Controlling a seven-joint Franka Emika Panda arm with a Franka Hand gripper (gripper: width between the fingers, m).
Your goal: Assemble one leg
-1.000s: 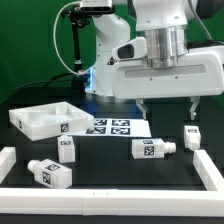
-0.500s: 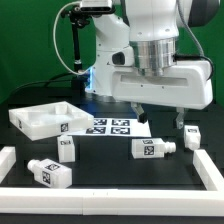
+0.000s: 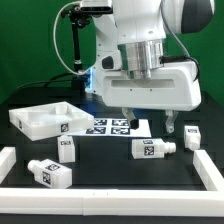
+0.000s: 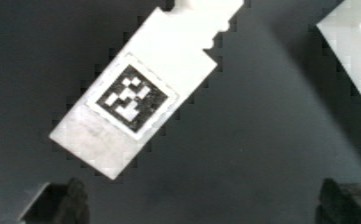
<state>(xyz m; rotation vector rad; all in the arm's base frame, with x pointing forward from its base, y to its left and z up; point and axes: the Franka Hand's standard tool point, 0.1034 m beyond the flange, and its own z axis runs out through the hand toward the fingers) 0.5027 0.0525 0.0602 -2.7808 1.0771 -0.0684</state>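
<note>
My claw [image 3: 148, 122] hangs over the black table [image 3: 100, 165] with its fingers [image 3: 125, 117] pointing down and spread wide, gripping nothing.

In the exterior view the leg [image 3: 150, 149] lies on its side almost straight beneath me. It is at about five o'clock from the marker board [image 3: 112, 126], near that board's corner but apart from it. One tagged face looks toward the camera, and its narrower stub end points to three o'clock. My fingers are above the leg and do not touch it (how high above, I cannot tell).

My wrist camera looks down on the same leg [image 4: 138, 95]. It lies slantwise on the dark table with a black-and-white tag facing up. My two dark fingertips [image 4: 61, 200] show far apart and clear of it. A white shape [image 4: 355, 50] shows there too, and I cannot say what it is.

Three more posts lie around the leg:
- One lies on its side at nine o'clock from it [image 3: 67, 149].
- One lies on its side at about eight o'clock [image 3: 50, 172].
- One lies on its side at two o'clock [image 3: 191, 136].

The square panel [image 3: 38, 125] with a raised rim sits at nine o'clock from the marker board. White rails [image 3: 110, 195] edge the table.
</note>
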